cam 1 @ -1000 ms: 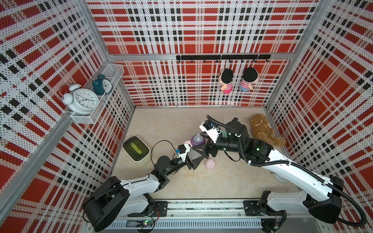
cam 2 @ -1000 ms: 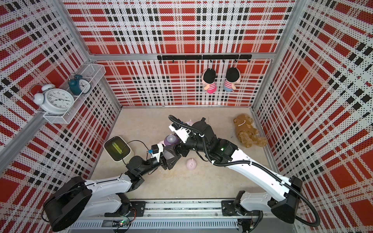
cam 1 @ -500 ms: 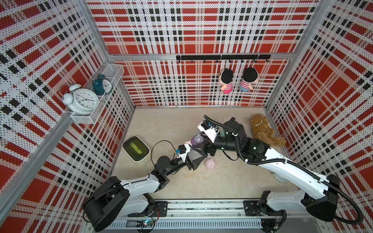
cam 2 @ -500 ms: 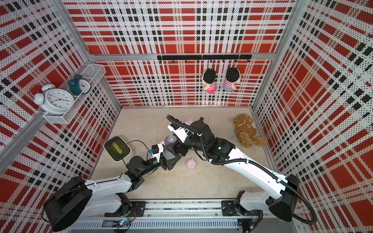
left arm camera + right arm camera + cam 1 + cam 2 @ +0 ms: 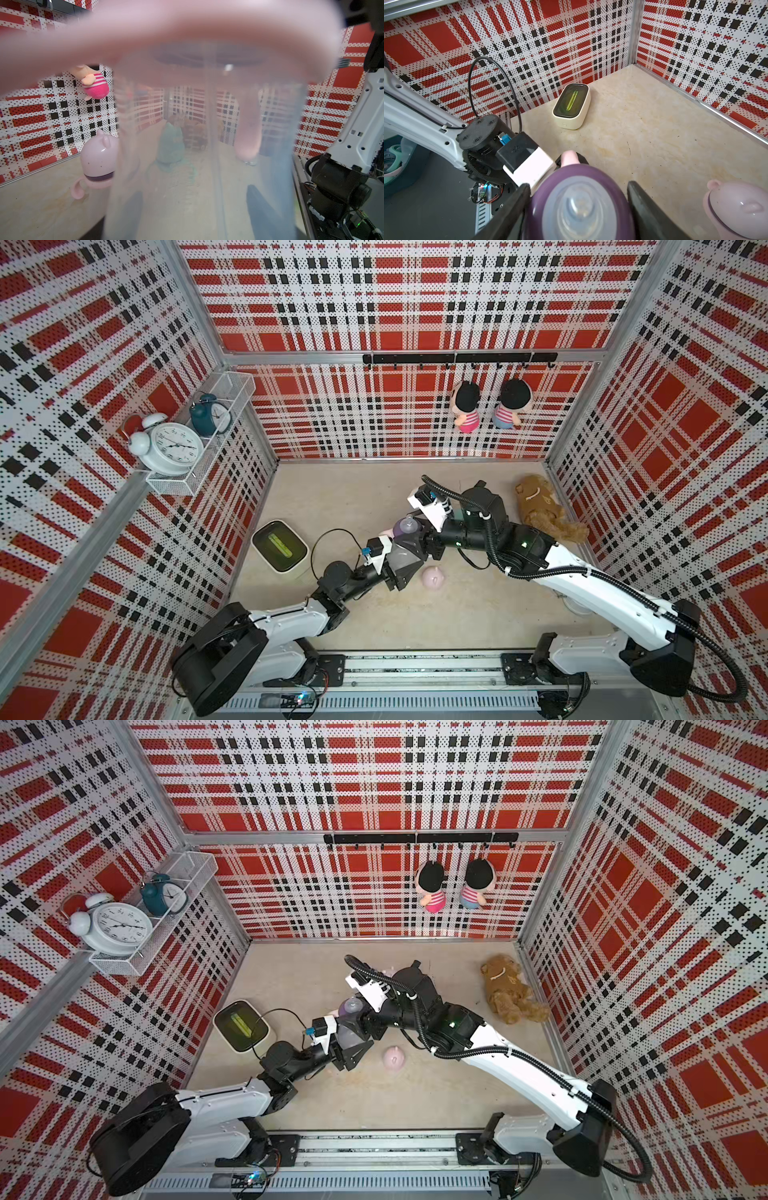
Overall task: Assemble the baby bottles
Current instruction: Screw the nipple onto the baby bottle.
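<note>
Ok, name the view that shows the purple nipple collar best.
The right wrist view: the collar fills the foreground, sharp, nipple visible. Both top views show it small between the arms. The left wrist view shows mostly the blurred clear bottle.

bottles (image 5: 405, 526) 3 | clocks (image 5: 174, 448) 2 | plush toys (image 5: 467, 406) 3 (one brown)

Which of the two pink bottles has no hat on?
The bottle held up between the two arms: its purple collar and clear nipple are bare. The other pink bottle, standing alone on the floor, wears its eared dome cap.
</note>
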{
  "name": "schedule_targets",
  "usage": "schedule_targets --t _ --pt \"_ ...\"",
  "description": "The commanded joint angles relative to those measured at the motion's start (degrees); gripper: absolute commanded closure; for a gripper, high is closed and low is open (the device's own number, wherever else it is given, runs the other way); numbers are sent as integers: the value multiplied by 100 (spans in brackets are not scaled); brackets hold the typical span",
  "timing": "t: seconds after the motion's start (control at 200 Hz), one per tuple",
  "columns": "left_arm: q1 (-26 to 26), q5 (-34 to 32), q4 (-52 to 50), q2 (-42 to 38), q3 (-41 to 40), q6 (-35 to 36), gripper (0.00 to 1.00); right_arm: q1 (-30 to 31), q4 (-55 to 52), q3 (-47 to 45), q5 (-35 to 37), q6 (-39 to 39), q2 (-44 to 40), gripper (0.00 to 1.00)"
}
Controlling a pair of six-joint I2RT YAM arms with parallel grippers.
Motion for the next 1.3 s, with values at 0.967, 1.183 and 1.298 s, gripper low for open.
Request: schedule_targets --t 0.967,1.183,1.298 --pt "-859 -4787 -538 346 707 561 100 1457 -454 1286 4882 3293 1610 56" --pt "-748 -4179 -638 108 586 510 100 1394 53 1008 4030 2177 1222 18" --pt "-302 -2959 -665 -71 451 215 100 1049 422 558 2882 1754 621 12"
